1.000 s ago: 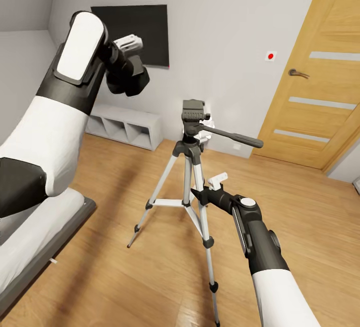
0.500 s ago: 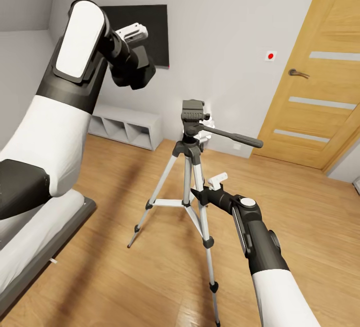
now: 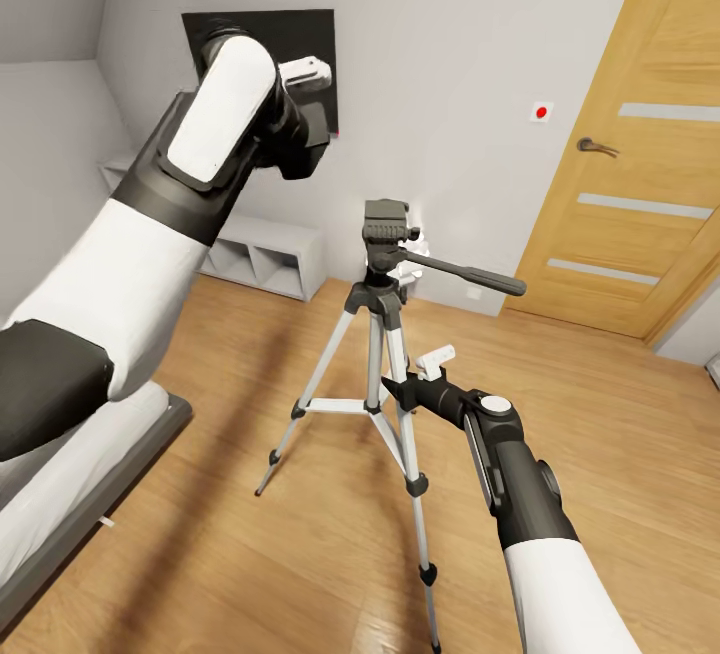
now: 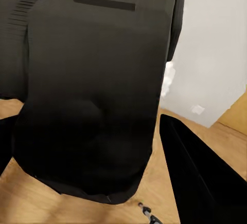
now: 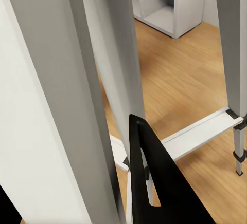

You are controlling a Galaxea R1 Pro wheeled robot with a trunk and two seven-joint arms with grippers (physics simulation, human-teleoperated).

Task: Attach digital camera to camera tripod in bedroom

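Space above camera tripod (image 3: 385, 334) head open; pan handle (image 3: 470, 274) juts doorward.

Left end effector (image 3: 312, 129) raised, clamping; right end effector (image 3: 402, 392) low, gripping.

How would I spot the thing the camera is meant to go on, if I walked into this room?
Start at the tall light-wood door with frosted glass strips and look toward the middle of the wooden floor. There stands the three-legged stand with silver metal legs and black joints. Unlike the low white cube shelf behind it, it is thin and tall, topped by a black head with a long handle.
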